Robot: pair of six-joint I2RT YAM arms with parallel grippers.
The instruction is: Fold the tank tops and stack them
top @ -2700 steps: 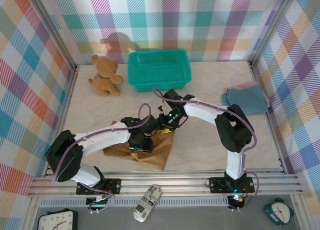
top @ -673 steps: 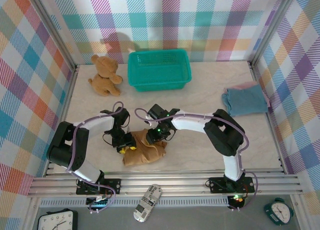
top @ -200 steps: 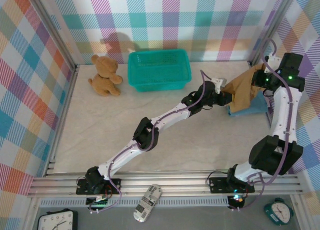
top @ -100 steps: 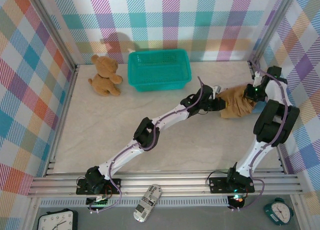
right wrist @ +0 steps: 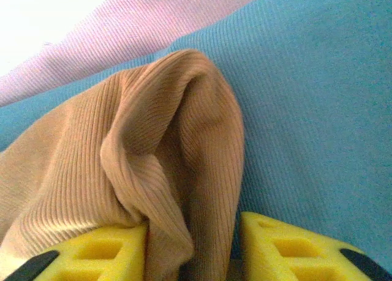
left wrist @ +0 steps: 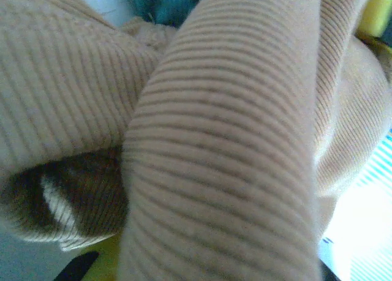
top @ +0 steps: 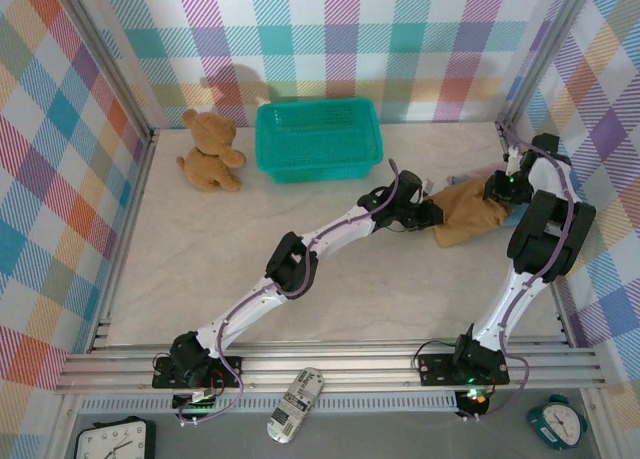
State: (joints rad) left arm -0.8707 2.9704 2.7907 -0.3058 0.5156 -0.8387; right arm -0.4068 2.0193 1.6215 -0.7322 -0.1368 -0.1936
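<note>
The brown top [top: 470,214], held up between both grippers a second ago, now lies on the blue top [right wrist: 318,109] just ahead of the right gripper [right wrist: 193,239], whose fingers are spread around a loose fold; I cannot tell the left gripper's state at the opposite end, so stacking looks nearly done.

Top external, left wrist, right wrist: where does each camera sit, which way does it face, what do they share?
Top external: above and behind the bases, looking down on the table; left arm and right arm reach the ochre brown ribbed tank top, far right.
Left wrist: pressed close against that top, slate blue cloth tank top beyond.
Right wrist: looks past its yellow fingers at the ochre fold, blue top and dusty pink cloth tank top.
Shared: all see the ochre top.
</note>
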